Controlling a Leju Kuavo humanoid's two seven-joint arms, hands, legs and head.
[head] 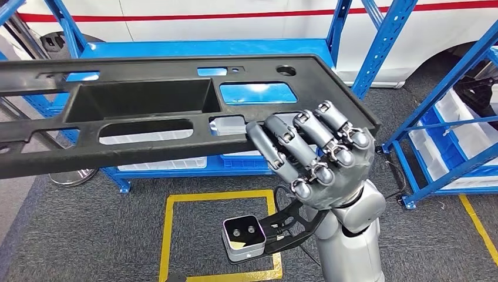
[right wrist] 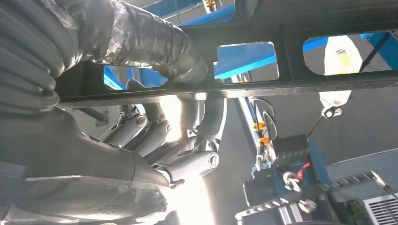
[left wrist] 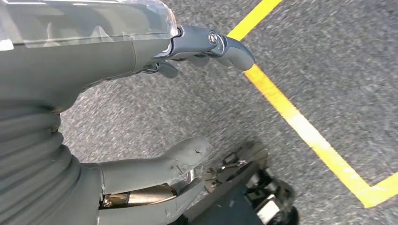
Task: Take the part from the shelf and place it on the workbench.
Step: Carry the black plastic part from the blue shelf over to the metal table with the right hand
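Grey carpet floor (head: 88, 229), blue shelf (head: 194, 50) at 12 o'clock | right hand (head: 314, 155) wrapped round near rail of black plastic panel (head: 147, 106), held off shelf | left hand (left wrist: 187, 56) loosely spread, holding nothing | step: carrying; next: turn toward tabletop, keep panel level.

My right hand (head: 317, 154) is glossy silver-grey metal, its fingers (head: 281, 145) built of jointed segments with dark seams and small round pins at the knuckles. The forearm below it is smooth, rounded silver. A black skeletal bracket (head: 292, 226) branches off the wrist and carries a small pale camera box (head: 243, 237) with two dark lenses. My left hand (left wrist: 141, 84) has a grey ribbed cuff, a thick matte grey thumb (left wrist: 162, 164), darker fingers (left wrist: 213, 44) with a visible screw, and a clear plastic wrap.
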